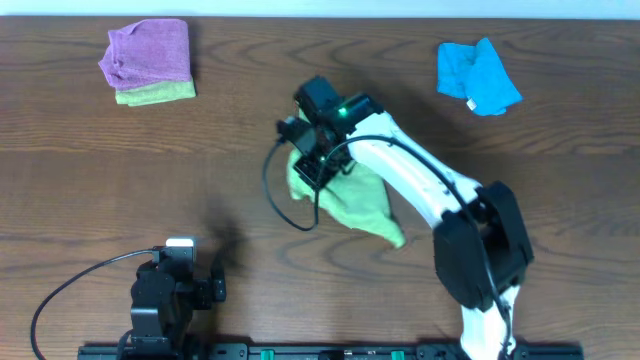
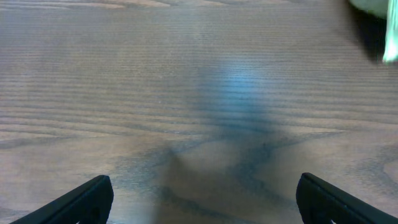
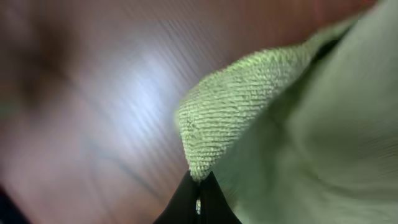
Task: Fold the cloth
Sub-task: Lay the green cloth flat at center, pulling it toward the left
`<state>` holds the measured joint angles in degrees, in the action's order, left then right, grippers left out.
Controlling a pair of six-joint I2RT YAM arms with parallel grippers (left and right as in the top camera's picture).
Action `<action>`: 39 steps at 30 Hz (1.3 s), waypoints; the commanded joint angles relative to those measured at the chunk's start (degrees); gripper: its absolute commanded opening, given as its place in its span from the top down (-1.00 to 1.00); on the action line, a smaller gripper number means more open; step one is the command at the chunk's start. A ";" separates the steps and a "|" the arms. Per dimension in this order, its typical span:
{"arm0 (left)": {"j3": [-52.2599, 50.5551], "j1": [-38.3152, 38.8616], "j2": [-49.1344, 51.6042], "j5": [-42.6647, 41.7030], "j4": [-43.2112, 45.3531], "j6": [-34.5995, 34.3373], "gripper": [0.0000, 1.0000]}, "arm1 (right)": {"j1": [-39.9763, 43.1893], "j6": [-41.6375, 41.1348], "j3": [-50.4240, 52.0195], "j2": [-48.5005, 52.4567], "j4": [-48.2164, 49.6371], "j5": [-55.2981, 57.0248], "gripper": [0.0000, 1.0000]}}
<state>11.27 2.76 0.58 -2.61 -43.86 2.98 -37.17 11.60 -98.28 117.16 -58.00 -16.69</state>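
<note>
Right hand (image 1: 316,162): my jaws are fully closed, the two black tips pressed together with no gap between them. In the right wrist view the right hand (image 3: 199,198) sits at the bottom edge, and the hem of the cloth (image 3: 292,130) meets the tips directly. I have a pinch on that edge. A rounded fold of terry pile bulges just above the pinch, and the rest of the fabric fills the right side of that view, blurred.

Cloth (image 1: 362,203): light lime green, near the middle of the surface (image 1: 560,180), slightly toward the far side. It lies bunched and uneven rather than flat. Its left part is under my right hand, and the remainder trails toward the near right, ending in a loose corner beside my right arm. A black cable loops down on the left of the cloth.

Left hand (image 1: 180,250): parked at the near left edge of the surface, well apart from the cloth. In the left wrist view the left hand (image 2: 202,208) stands wide open. Both fingers (image 2: 84,200) show only at the lower corners, with bare wood grain between them and nothing held.

Other items: a purple cloth (image 1: 148,55) lies at the far left, bunched on top of a second green cloth (image 1: 158,95) that shows along its near edge. A blue cloth (image 1: 477,76) lies crumpled at the far right. All are well apart from both hands.
</note>
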 commanded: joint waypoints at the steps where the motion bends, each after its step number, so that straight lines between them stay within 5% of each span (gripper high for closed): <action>1: -1.03 -0.22 -0.37 -0.20 -0.39 -0.44 -0.91 | -3.08 -0.57 -3.91 -3.19 -0.81 -3.15 0.97; 8: -1.03 -0.22 -0.37 -0.20 -0.39 -0.42 -0.90 | -8.72 -0.15 -4.13 -3.15 0.26 -10.58 0.87; 9: -1.03 -0.22 -0.37 -0.20 -0.39 -0.44 -0.91 | -9.49 -0.15 -4.15 -3.15 0.61 -10.56 0.46; 10: -1.03 -0.22 -0.37 -0.20 -0.39 -0.44 -0.90 | -10.45 0.31 -4.15 -3.15 0.87 -10.45 -0.50; 14: -1.03 -0.22 -0.37 -0.20 -0.39 -0.44 -0.91 | -11.34 -0.42 -4.15 -3.15 0.92 -4.57 -0.88; 31: 3.78 -0.22 -0.37 0.26 7.04 -1.20 -0.90 | -12.79 1.97 -3.91 1.90 -5.31 -4.35 -0.73; 39: 15.43 -0.24 -0.26 10.78 3.30 -7.06 -0.90 | -13.79 1.99 -3.80 5.49 -6.03 -7.80 -0.73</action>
<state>22.55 2.76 0.58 2.50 -39.70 -2.44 -49.89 12.60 -102.19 121.30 -63.88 -22.72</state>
